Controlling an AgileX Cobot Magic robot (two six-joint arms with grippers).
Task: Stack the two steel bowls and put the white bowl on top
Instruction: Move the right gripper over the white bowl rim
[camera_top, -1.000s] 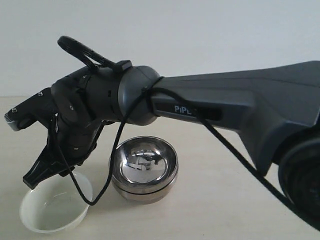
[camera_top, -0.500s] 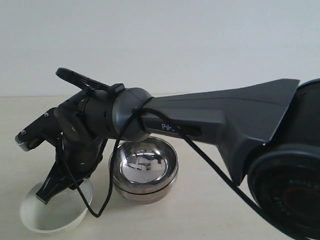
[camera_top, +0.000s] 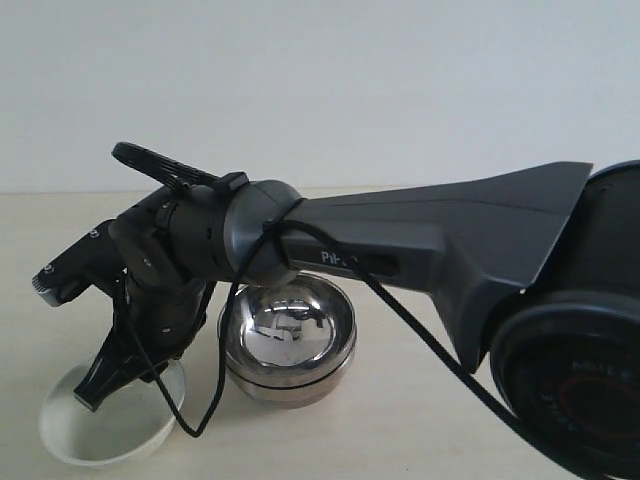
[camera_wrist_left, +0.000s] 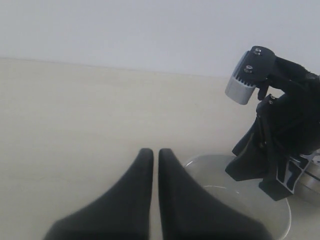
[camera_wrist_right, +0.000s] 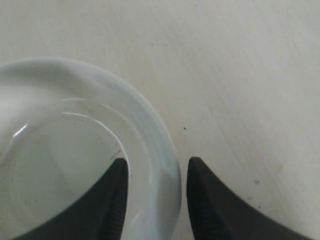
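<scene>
The steel bowls (camera_top: 288, 338) sit already one inside the other on the tabletop (camera_top: 400, 425), so what is left of the task is the white bowl (camera_top: 105, 428). It stands just beside them, on the left of the exterior view. For this reason the right claw (camera_wrist_right: 156, 167) reaches across and points down over its rim, with one finger inside the bowl, the other outside and the thin wall between them. The jaws stand apart and, I judge, grip nothing yet; straddling the rim suits pinching such a shallow, glossy bowl. The left claw (camera_wrist_left: 151, 152) hangs aside, fingers almost together and empty, probably to leave room.
</scene>
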